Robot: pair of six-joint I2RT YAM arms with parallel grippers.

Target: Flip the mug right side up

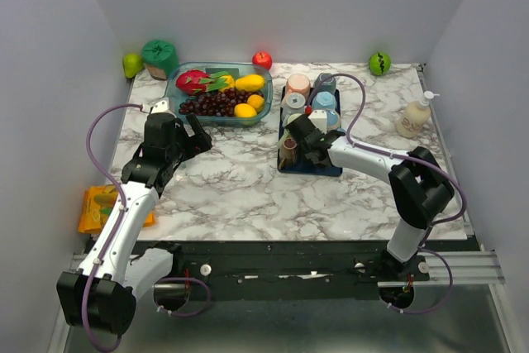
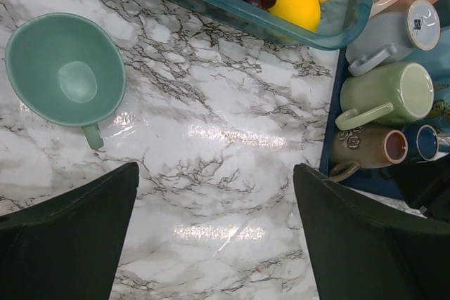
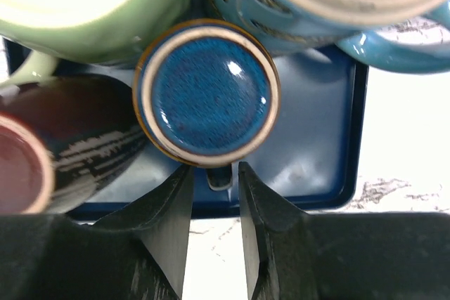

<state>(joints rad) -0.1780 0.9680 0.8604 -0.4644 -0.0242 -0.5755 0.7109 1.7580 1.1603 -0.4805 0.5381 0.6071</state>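
Note:
A small dark blue mug (image 3: 207, 93) stands bottom up at the near edge of the dark blue tray (image 3: 316, 124), among several other upturned mugs. My right gripper (image 3: 214, 173) is narrowly open, its fingers either side of the mug's handle (image 3: 219, 179) with a small gap on each side. In the top view the right gripper (image 1: 299, 132) is over the tray's (image 1: 318, 169) near part. My left gripper (image 2: 214, 237) is wide open and empty above bare marble. A teal mug (image 2: 65, 72) stands upright, mouth up, on the marble to its left.
A glass dish of fruit (image 1: 219, 93) sits behind the left gripper. A soap bottle (image 1: 413, 117) stands at the right edge. A small watermelon (image 1: 379, 62), a red apple (image 1: 262, 59) and a pear (image 1: 132, 64) lie along the back. An orange packet (image 1: 103, 208) lies off the table's left edge.

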